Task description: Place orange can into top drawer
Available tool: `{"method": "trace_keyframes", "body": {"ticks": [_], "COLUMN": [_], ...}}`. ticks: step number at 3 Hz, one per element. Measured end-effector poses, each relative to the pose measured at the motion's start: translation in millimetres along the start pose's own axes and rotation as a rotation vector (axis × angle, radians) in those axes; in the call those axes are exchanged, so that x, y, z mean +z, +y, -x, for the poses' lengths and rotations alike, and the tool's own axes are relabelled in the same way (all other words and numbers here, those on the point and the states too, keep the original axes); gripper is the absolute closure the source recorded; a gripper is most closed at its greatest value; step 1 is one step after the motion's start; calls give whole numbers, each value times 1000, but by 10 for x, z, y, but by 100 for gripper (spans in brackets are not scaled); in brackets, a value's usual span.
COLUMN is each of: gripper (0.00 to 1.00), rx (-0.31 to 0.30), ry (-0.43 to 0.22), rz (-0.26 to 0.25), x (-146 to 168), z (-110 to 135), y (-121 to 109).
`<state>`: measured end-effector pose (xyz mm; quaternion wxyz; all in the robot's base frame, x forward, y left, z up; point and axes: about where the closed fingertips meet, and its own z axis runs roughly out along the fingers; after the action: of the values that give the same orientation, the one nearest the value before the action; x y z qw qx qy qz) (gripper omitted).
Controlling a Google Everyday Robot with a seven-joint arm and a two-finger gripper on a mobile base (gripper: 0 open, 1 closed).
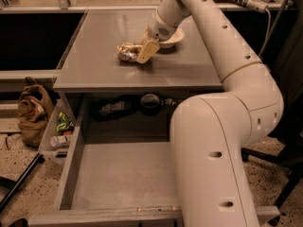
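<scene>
We are looking at the orange can [127, 52] lying on its side on the bench [104, 72], toward the back-middle of the top. Its long axis is running roughly left-to-right across the view. The pincer [144, 56] is sitting right at the can's right end, touching it or as good as touching. The arm is reaching in from the right and angling down-left onto the can. We cannot tell whether the pincer is wide, narrow or already clamping the can, since this angle is not showing it. So the can is lying to the left of the pincer, end-on to it rather than broadside.

The white bowl [173, 36] is sitting just behind and to the right of the pincer, close to the wrist and apart from the can.

The top drawer [118, 178] is standing pulled out below the bench's front edge, toward the camera. Its grey floor is in plain view on the left and middle, and the big arm link is covering its right part.

We are judging the can as not yet lifted — it is resting on the bench. The coming move is turning on that end-on relation: a hold taken at one end of a dented, rolling can is looking shaky, and the can may be pivoting or slipping on the lift. The carry is then going forward over the bench's front edge and down into the drawer — well apart from where the can is lying now.
</scene>
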<state>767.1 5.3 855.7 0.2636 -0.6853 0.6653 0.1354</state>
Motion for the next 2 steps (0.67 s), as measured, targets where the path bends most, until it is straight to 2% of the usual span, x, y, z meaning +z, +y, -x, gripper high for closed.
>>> {"method": "trace_keyframes", "body": {"ticks": [1, 2], "gripper": [87, 100], "rx": [0, -17], "ry": [4, -68], "rz": [-21, -66], "x": [-173, -654], "z": [54, 297], "y": [66, 342]}}
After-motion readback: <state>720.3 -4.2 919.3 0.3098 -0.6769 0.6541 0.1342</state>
